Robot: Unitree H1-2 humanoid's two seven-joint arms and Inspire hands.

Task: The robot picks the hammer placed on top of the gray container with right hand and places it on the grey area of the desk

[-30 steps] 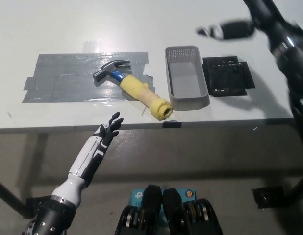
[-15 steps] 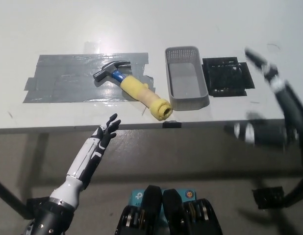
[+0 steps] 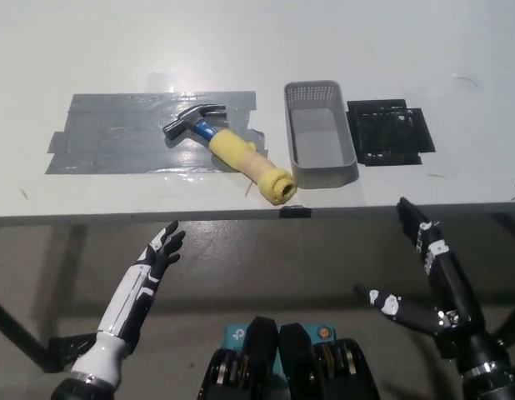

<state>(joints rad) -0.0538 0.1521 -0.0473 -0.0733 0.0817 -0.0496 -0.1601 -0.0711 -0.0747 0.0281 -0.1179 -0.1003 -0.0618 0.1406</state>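
While both hands hang below the near edge: one white worktop (image 3: 391, 50); one hammer (image 3: 232, 151), steel head, yellow foam grip, lying on grey tape patch (image 3: 116, 133); one perforated grey container (image 3: 318, 132), rectangular; one black mat (image 3: 389, 132) right. Left hand (image 3: 163, 248) and right hand (image 3: 424, 271) spread wide, holding nothing.

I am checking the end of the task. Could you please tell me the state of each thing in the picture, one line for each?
hammer: lying flat, head on the grey tape area, handle end reaching past it.
gray container: upright, empty, beside the hammer.
black patch: flat on the desk, bare.
left hand: open, below the desk edge.
right hand: open, low, away from the desk.
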